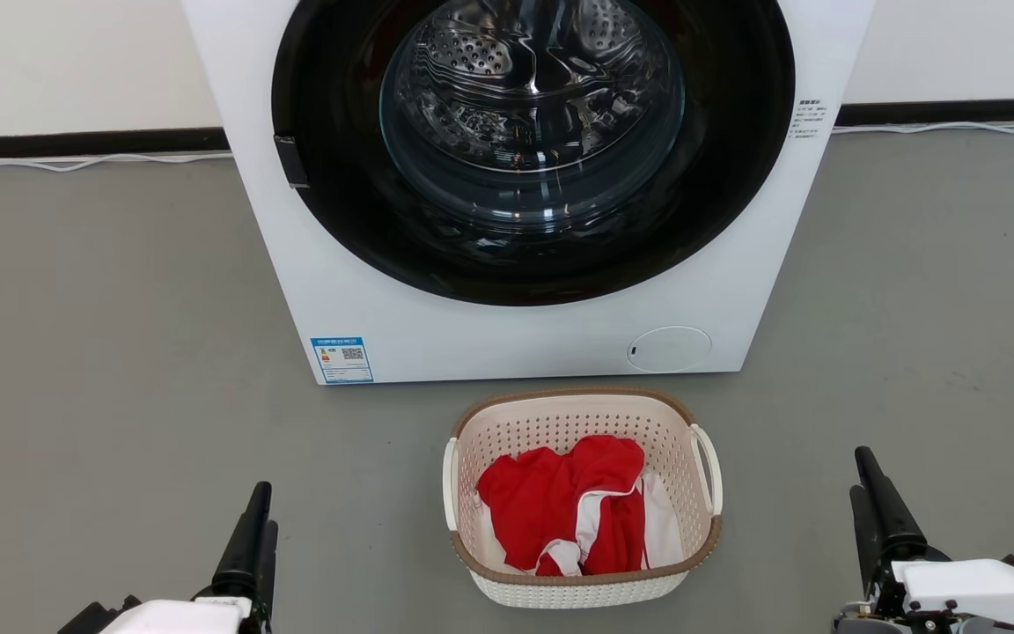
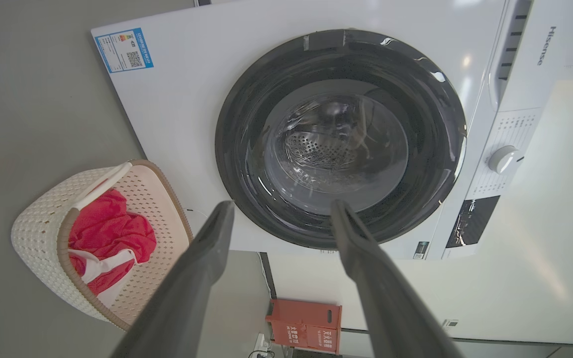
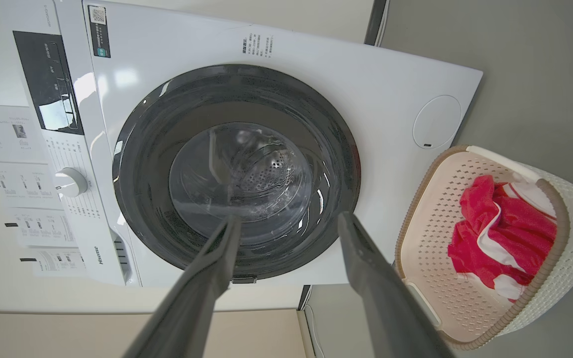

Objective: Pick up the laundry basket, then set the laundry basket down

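**Basket on floor, both pincers empty, lift not started**

- Basket (image 1: 577,592) sits upright on the floor (image 1: 120,352), between the two pincers: to the right of the left pincer (image 2: 282,206), to the left of the right pincer (image 3: 290,219), well apart from both. Its sides are roughly level with the fingertips.
- Both pincers are spread with nothing between the fingers. Both point toward the washer (image 1: 507,343), which stands just beyond the basket.
- Load is a crumpled red-and-white cloth (image 1: 560,511), lying below the rim.
- Handling, my guess: light overall. The perforated plastic shell should be fairly stiff but may flex at the walls. The soft load can't do much beyond sliding.
- Hold points: left handle (image 1: 450,484) and right handle (image 1: 708,480), one loop per side. The loops are thin and smooth, so pinch across the loop or hook under the brown rim.
- Risk: a one-sided lift probably tips it. Taking both sides and keeping it level looks safer.
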Available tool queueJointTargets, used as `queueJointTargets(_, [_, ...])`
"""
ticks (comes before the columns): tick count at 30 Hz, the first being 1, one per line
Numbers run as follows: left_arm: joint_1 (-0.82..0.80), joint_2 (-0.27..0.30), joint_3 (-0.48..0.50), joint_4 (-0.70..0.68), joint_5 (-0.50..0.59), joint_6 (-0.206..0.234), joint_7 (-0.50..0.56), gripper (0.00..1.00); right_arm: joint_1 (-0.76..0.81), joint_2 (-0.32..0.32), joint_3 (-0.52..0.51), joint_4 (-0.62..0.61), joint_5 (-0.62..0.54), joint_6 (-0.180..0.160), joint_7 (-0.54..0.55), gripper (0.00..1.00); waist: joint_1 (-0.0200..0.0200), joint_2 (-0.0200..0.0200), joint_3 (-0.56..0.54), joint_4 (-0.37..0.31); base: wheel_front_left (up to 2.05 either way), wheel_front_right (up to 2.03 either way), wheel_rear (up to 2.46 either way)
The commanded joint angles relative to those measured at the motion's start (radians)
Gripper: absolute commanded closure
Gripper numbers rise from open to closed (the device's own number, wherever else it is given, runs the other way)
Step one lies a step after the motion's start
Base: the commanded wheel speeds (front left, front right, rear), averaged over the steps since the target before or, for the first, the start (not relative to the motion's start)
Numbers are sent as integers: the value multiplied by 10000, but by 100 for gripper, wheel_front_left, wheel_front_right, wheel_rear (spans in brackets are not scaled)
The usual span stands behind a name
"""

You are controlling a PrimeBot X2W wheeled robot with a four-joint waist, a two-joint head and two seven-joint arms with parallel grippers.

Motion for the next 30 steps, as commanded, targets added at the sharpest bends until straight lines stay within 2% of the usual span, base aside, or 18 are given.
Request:
queueJointTargets(1, [-302,74,24,-265,219,77,-81,0,-97,-143,41,-346,-240,17,-109,0,-2,0,2,-1,0,0,0])
queueJointTargets(30, [-241,108,-506,-147,4146,823,-932,0,40,-525,345,-776,-4882,35,-960,0,-3,0,-1,60,0,0,0])
